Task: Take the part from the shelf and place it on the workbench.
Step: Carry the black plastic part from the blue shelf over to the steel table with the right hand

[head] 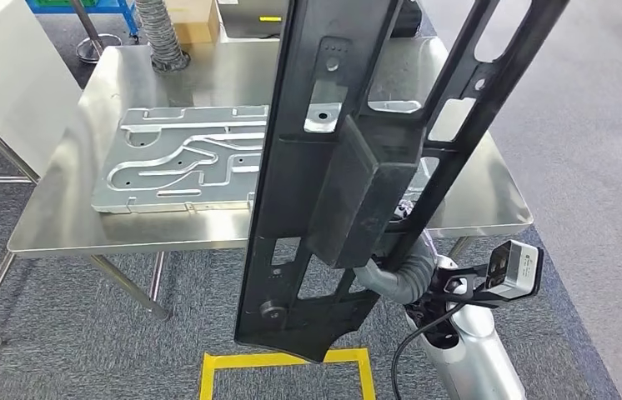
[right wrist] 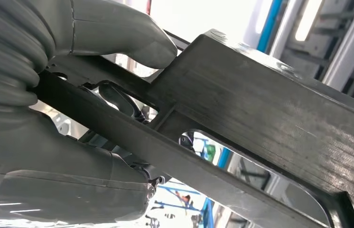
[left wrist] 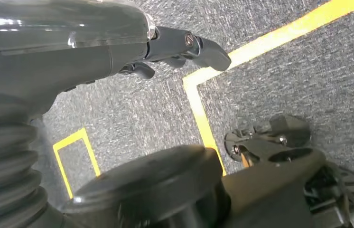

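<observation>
Item: black part [head: 349, 167], a long flat frame with slotted cut-outs and a thick block mounted at mid-length. Location: off the shelf, carried in the air in front of the robot, in the head view overlapping the near edge of the table [head: 66, 225] and hiding much of its right half. Long axis: close to upright, leaning slightly toward 1 o'clock, lower end at 6 o'clock above the yellow floor marking [head: 287, 362], upper end running out at 12 o'clock. Holder: right hand [right wrist: 70, 118], clamped on a bar of the frame, with the thick thumb pressed on one face and darker fingers wrapped behind, as the right wrist view shows; in the head view the grip sits at about 4 o'clock from the part's middle, beneath the block. Left hand [left wrist: 180, 52]: hanging toward the carpet, fingers loosely apart, holding nothing, well clear of the part. Table contents: a stamped silver panel [head: 183, 158] lying flat across the middle, at about 9 o'clock from the part. Assessment: the table lies ahead toward 12 o'clock, so placing likely calls for tipping the long axis forward and down until it lies flat, probably on or beside the panel; the right hand is the nearer and sole carrier.
</observation>
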Available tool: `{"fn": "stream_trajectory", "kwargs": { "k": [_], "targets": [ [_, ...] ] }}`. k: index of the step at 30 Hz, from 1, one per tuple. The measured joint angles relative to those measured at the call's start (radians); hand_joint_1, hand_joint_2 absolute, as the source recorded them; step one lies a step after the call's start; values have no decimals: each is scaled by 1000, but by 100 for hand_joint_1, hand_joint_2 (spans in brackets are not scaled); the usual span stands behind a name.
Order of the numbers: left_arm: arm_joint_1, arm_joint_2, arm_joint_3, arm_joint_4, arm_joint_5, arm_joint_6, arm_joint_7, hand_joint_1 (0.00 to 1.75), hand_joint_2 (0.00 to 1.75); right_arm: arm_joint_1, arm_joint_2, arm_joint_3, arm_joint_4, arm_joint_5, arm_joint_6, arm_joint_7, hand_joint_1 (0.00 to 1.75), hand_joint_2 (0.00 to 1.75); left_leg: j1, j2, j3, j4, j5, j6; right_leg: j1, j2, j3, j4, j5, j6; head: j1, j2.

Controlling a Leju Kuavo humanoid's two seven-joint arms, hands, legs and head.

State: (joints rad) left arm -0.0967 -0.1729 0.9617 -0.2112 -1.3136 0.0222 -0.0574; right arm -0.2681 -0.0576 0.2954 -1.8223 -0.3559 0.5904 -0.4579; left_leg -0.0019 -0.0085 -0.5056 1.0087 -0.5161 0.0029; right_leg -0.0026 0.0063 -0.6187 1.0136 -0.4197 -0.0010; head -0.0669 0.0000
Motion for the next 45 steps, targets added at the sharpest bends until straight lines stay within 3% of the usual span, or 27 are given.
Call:
{"fn": "stream_trajectory", "kwargs": {
  "k": [2, 5, 6, 7, 8, 10, 11, 12, 15, 17, 20, 21, 22, 23, 25, 26, 29, 32, 33, 35, 36, 37, 38, 40, 41, 43, 45],
  "targets": [
    [-2, 0, 0, 0, 0, 0, -1, 0, 175, -1, 0, 0, -2, 0, 0, 0, 171, 175, 1, 2, -23, 57, -30, -10, -7, -2, 17, -13, -5, -9, 0, 0],
    [-6, 1, 1, 0, 1, 0, -4, 0, 175, 0, 0, 0, -2, 0, 0, 0, 171, 175, 8, 2, -137, 249, -93, -22, -8, -7, 32, -15, -18, -15, 0, 0],
    [-8, 1, 1, 0, 1, -1, -4, 0, 175, 2, 0, 0, -1, 0, 0, 0, 171, 175, 10, 2, -164, 283, -89, -26, -9, -7, 38, -15, -23, -14, 0, 0],
    [-10, 2, 1, 0, 1, -1, -3, 0, 175, 3, 0, 0, -1, 0, 0, 0, 171, 175, 13, 3, -173, 279, -64, -28, -9, -7, 46, -15, -29, -13, 0, 0],
    [-9, 2, 1, 0, 0, -1, -3, 0, 175, 4, 0, 0, -1, 0, 0, 0, 171, 175, 15, 3, -161, 235, -21, -29, -10, -6, 56, -14, -35, -11, 0, 0],
    [-5, 3, 1, 0, 0, -1, -1, 0, 175, 5, 0, 0, -2, 1, 0, 0, 171, 175, 17, 4, -115, 102, 62, -29, -10, -2, 71, -12, -49, -2, 0, 0],
    [-3, 3, 1, 0, 0, -1, -1, 0, 175, 6, 0, -1, -2, 1, -1, 0, 171, 175, 17, 5, -95, 52, 78, -24, -9, -1, 74, -10, -54, 3, 0, 0],
    [-2, 3, 1, 0, 0, -1, 0, 0, 175, 6, 0, -1, -2, 3, -1, -1, 171, 175, 15, 5, -85, 24, 80, -19, -6, 0, 74, -8, -58, 9, 0, 0],
    [1, 2, 1, 0, 0, -1, 0, 0, 175, 8, 0, -1, -2, 11, -1, -2, 171, 175, 13, 1, -76, 10, 67, 1, -8, -1, 73, -6, -65, 26, 0, 0],
    [1, 2, 2, 0, 0, -1, -1, 0, 175, 7, 0, -1, -4, 13, 0, -4, 171, 175, 16, 1, -66, 3, 64, 14, -10, -2, 54, 43, -92, 37, 0, 0],
    [3, 2, 2, 0, 0, -1, -1, 0, 175, 12, 0, -1, -4, 15, -1, -5, 171, 175, 14, 2, -54, 1, 55, 24, -11, -3, -60, 240, -162, 44, 0, 0],
    [4, 2, 2, 0, 0, -1, -1, 0, 175, 15, 0, -1, -4, 15, -1, -5, 171, 175, 12, 2, -50, 1, 51, 26, -11, -3, -94, 285, -165, 44, 0, 0],
    [5, 2, 2, 0, 0, -1, -1, 0, 175, 17, 0, -1, -4, 16, -1, -5, 171, 175, 11, 1, -44, 1, 46, 26, -11, -3, -109, 290, -146, 42, 0, 0],
    [5, 2, 2, 0, 0, -1, -1, 0, 175, 18, 0, -1, -4, 16, -1, -5, 171, 175, 10, -1, -36, 2, 40, 25, -10, -3, -102, 252, -107, 38, 0, 0],
    [6, 1, 2, 0, 0, -1, -1, 0, 175, 18, 0, -1, -4, 16, -1, -5, 171, 175, 8, -3, -20, 1, 27, 21, -6, -3, -51, 114, -18, 24, 0, 0],
    [5, 0, 2, 0, 0, -1, -1, 0, 175, 17, 0, -1, -4, 16, -1, -5, 171, 175, 6, -4, -15, 1, 21, 17, -2, -4, -27, 54, 7, 18, 0, 0],
    [4, -2, 2, 0, 0, -1, -1, 0, 175, 17, 0, -1, -4, 17, 0, -6, 171, 175, 4, -2, -11, -4, 10, 3, 5, -3, -7, 2, 5, 5, 0, 0],
    [2, -2, 2, 0, 1, 0, -2, 0, 175, 15, 0, -1, -4, 18, 1, -7, 171, 175, 5, 2, -15, 28, -14, -12, -4, -2, 13, -13, -1, -9, 0, 0],
    [1, -1, 2, 0, 1, 0, -3, 0, 175, 15, 0, -1, -4, 18, 1, -7, 171, 175, 6, 2, -40, 80, -37, -16, -7, -3, 21, -17, -5, -13, 0, 0],
    [-2, -1, 3, 0, 3, -1, -6, 0, 175, 14, 0, -1, -3, 18, 2, -7, 171, 175, 8, 3, -119, 219, -88, -23, -6, -6, 32, -18, -15, -18, 0, 0],
    [-5, -1, 3, 0, 3, -1, -8, 0, 175, 15, 0, -1, -2, 18, 2, -8, 171, 175, 9, 3, -154, 272, -98, -25, -6, -7, 38, -18, -20, -18, 0, 0],
    [-7, 0, 4, 0, 3, -1, -8, 0, 175, 15, 0, -1, -1, 18, 2, -8, 171, 175, 9, 3, -172, 289, -86, -27, -6, -7, 45, -17, -26, -18, 0, 0],
    [-8, 0, 4, 0, 2, -1, -8, 0, 175, 16, 0, -1, 1, 18, 2, -8, 171, 175, 10, 3, -171, 268, -55, -27, -7, -6, 54, -17, -32, -17, 0, 0],
    [-4, 1, 5, 0, 1, -1, -7, 0, 175, 15, 0, -1, 2, 18, 2, -8, 171, 175, 12, 4, -127, 140, 36, -24, -6, -4, 74, -17, -45, -12, 0, 0],
    [-3, 2, 6, 0, 1, -1, -6, 0, 175, 15, 0, -1, 2, 18, 2, -8, 171, 175, 12, 4, -101, 75, 65, -20, -5, -2, 80, -15, -52, -7, 0, 0],
    [0, 2, 6, 0, 1, -1, -5, 0, 175, 15, 0, -1, 2, 18, 2, -9, 171, 175, 9, 3, -78, 12, 77, -9, -1, 0, 83, -13, -60, 5, 0, 0],
    [1, 2, 6, 0, 1, -1, -5, 0, 175, 15, 0, 0, 2, 19, 2, -9, 171, 175, 8, 1, -76, 6, 72, 5, -2, -1, 82, -12, -65, 17, 0, 0]
  ]
}}
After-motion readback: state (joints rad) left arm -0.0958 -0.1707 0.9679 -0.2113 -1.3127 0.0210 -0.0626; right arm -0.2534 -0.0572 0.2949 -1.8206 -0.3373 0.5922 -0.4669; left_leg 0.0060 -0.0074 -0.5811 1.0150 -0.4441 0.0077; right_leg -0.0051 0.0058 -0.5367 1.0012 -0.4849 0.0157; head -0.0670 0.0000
